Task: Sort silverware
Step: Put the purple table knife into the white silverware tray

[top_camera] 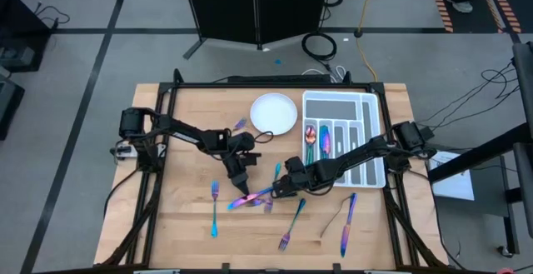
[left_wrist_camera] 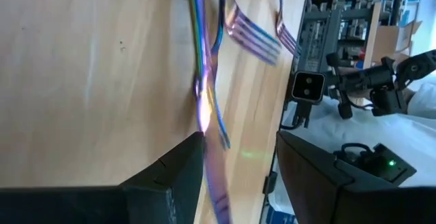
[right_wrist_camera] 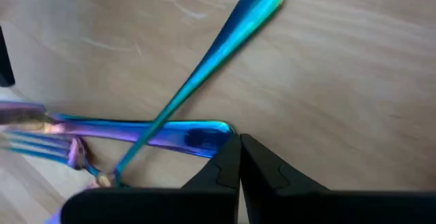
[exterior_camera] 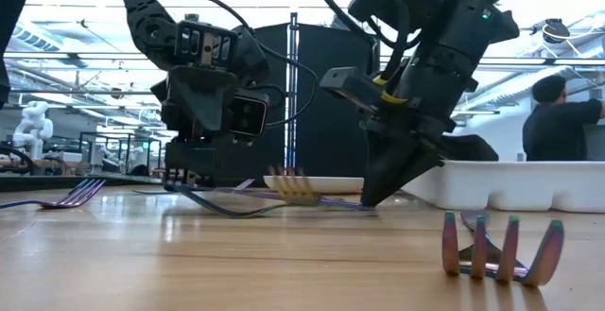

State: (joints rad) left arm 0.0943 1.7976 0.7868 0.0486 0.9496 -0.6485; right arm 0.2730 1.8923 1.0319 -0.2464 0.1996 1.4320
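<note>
Iridescent silverware lies flat on the wooden table. A crossed heap of pieces sits in the middle, between my two grippers. My left gripper stands open and low over the heap's left end. A purple-blue knife blade runs between its fingers; whether they touch it, I cannot tell. My right gripper is shut, tips down at the table, at the heap's right end. There a teal handle lies crossed over a blue-purple handle. My right gripper meets the rounded end of the blue-purple handle with the outer side of its shut fingertips. The fingers slant down from above. The handle lies flat on the table under the teal handle.
A round white plate and a white compartmented tray holding two spoons stand toward the back. Loose pieces lie near the front: a fork, another fork, a knife. A person stands behind the table.
</note>
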